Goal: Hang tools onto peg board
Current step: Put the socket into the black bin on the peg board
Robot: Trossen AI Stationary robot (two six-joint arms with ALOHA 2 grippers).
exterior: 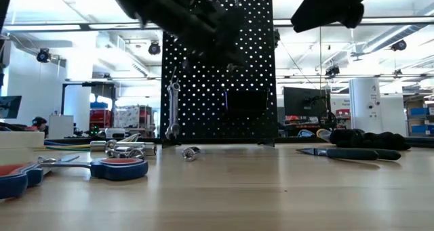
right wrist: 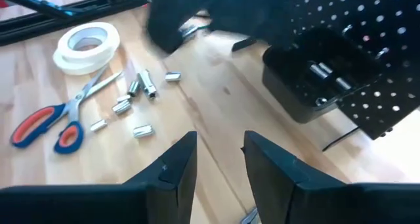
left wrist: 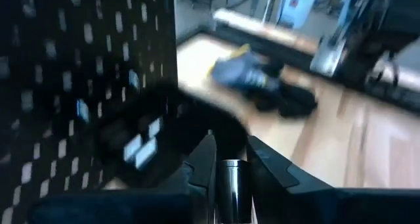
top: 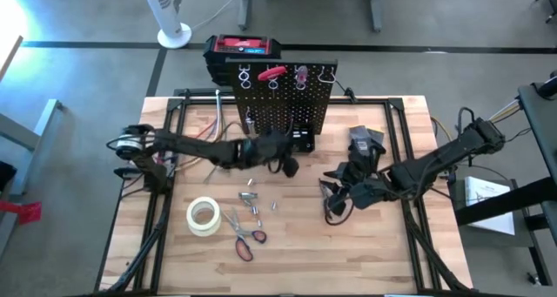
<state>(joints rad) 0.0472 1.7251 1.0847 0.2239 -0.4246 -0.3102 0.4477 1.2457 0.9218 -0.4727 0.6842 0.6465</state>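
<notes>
The black peg board (top: 283, 97) stands upright at the table's far middle, with a red clamp-like tool (top: 272, 72) on its top hooks and a small black bin (right wrist: 315, 79) low on its front, holding sockets. A wrench (exterior: 173, 109) hangs on the board. My left gripper (top: 285, 158) is just in front of the bin, shut on a small silver socket (left wrist: 230, 179). My right gripper (right wrist: 220, 158) is open and empty above the table's right middle. Loose sockets (top: 254, 201), red-handled scissors (top: 244, 237) and black pliers (top: 331, 208) lie on the table. My left gripper pinches the small silver socket (left wrist: 230, 175) between its two fingers, one finger on each side. The fingers come from the table's left, toward the bin. The socket is lifted clear of the table.
A white tape roll (top: 204, 216) lies at the near left beside the scissors. A black glove (top: 365, 141) lies right of the board. A red-and-black toolbox (top: 244, 49) stands behind the board. Bare wood shows along the near edge.
</notes>
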